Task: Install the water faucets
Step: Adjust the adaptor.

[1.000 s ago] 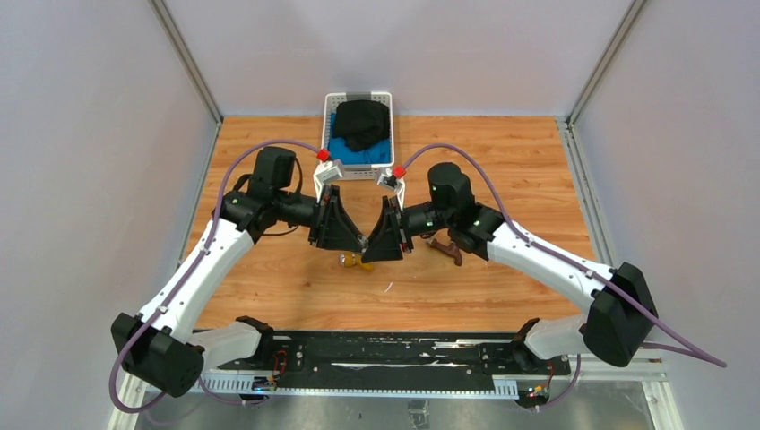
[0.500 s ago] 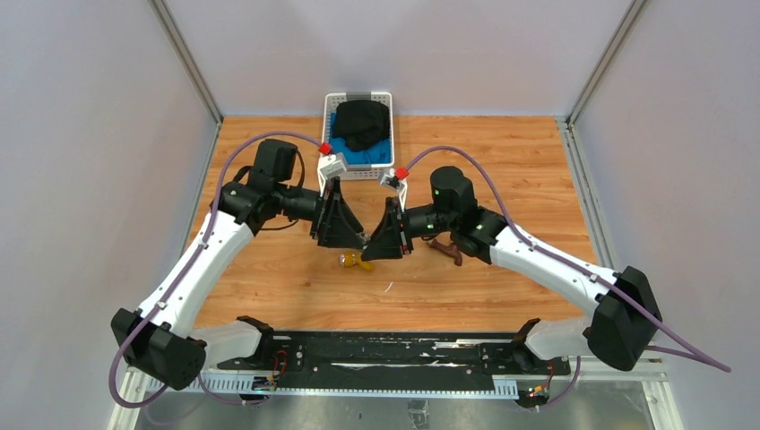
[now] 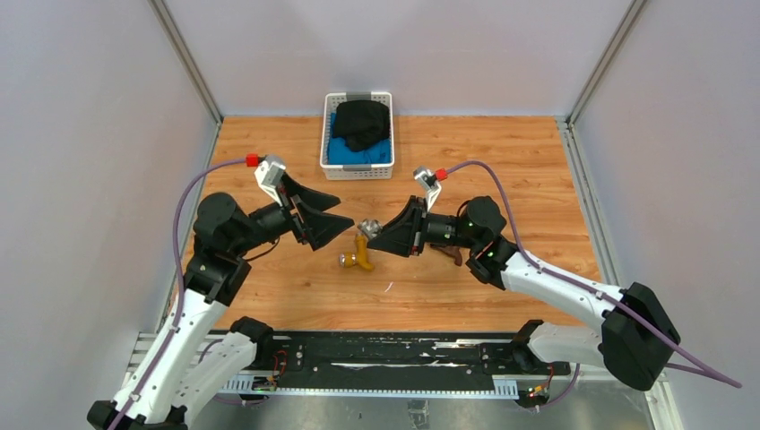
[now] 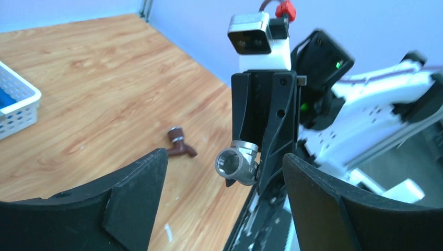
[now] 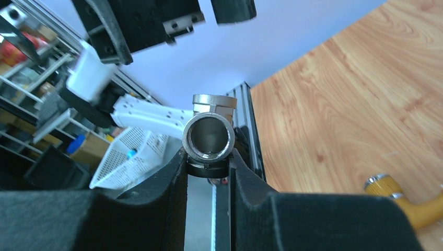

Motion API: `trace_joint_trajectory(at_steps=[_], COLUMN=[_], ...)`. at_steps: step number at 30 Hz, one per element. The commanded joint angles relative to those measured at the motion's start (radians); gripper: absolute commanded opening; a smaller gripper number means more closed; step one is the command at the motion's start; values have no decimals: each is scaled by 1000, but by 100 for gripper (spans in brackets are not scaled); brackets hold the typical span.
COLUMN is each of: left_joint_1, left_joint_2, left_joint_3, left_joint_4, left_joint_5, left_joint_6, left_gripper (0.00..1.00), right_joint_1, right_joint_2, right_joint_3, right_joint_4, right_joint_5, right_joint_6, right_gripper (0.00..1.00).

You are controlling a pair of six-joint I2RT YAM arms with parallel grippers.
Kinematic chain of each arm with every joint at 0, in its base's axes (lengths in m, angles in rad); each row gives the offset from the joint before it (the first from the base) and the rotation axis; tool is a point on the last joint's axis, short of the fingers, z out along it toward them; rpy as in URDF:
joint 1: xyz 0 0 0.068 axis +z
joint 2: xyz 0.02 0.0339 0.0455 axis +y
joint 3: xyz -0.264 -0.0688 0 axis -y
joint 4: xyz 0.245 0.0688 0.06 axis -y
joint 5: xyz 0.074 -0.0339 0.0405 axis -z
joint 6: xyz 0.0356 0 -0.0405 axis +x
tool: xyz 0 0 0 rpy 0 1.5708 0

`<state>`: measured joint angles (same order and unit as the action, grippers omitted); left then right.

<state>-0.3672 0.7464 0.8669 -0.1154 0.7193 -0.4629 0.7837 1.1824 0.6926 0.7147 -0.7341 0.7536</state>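
**Both faucets lie on the table while the right gripper holds a grey fitting up before spread left jaws**

The white basket stands at the far middle of the wooden table, with a black cloth heaped over something blue inside it. Everything else sits on the near side of that basket.

Straight out from the basket's front wall, the right gripper is pinched on a stubby grey fitting and holds it above the table. Its two fingers clamp the fitting's lower body, so the open round mouth shows above the fingertips. In the right wrist view they hide whatever is below.

Slightly left of the basket's front, the left gripper faces the fitting with its jaws spread wide and touching nothing. In the left wrist view the fitting sits in the gap between the two fingers, well short of them.

The brass-yellow faucet lies flat on the table, nearer the arm bases than the basket. It is just below the space between the two grippers, with its silvery end pointing left. No gripper touches it.

The reddish-brown faucet also lies loose on the wood, near and to the right of the basket. From above, the right arm crosses over it and leaves only a dark end showing. The left wrist view shows it whole.
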Motion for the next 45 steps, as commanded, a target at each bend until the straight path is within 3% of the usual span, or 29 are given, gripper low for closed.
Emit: trace_joint_trajectory(at_steps=[1, 8, 27, 35, 45], left_joint_1=[-1, -53, -184, -218, -217], left_joint_2=[-62, -121, -29, 5, 4], left_joint_3=[-158, -243, -288, -364, -371], left_joint_4=[388, 452, 583, 756, 764], left_joint_5=[-123, -190, -240, -306, -347], left_joint_6=[-386, -436, -468, -567, -572], left_gripper=[86, 96, 92, 76, 51], right_joint_1=[-11, -8, 8, 9, 11], right_joint_2=[19, 120, 164, 177, 171], right_joint_3=[-32, -25, 31, 38, 36], right_joint_4=[338, 530, 489, 497, 473], right_joint_5=[56, 37, 47, 39, 29], right_joint_6=[204, 328, 302, 306, 296], right_gripper=[0, 0, 0, 0, 0])
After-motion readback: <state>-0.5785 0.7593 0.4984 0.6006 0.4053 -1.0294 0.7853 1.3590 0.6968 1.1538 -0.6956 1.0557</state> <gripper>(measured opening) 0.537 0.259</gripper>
